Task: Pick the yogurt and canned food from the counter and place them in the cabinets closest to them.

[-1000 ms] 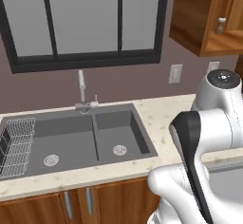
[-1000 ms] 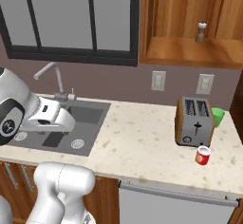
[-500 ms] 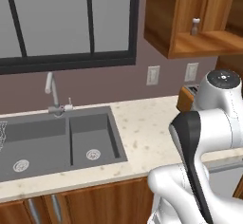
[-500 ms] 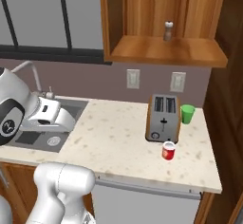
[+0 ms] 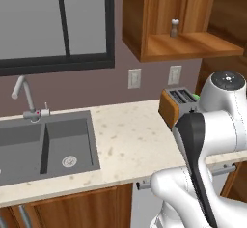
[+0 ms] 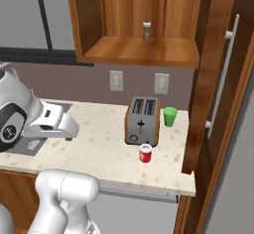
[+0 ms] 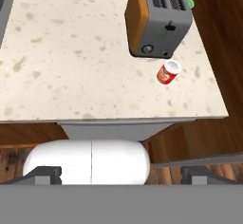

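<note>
The small red yogurt cup with a white rim (image 6: 145,153) stands on the speckled beige counter (image 6: 99,153) just in front of the grey-and-wood toaster (image 6: 142,121). The gripper (image 7: 121,174) holds nothing, its fingertips spread wide. A careless reach could clip the toaster or tip the cup.

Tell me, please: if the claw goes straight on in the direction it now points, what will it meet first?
Probably the bare counter. The hand view looks down along the claw onto the speckled stone, left of the toaster and the yogurt. Depth is unclear, so the exact spot is uncertain.
</note>
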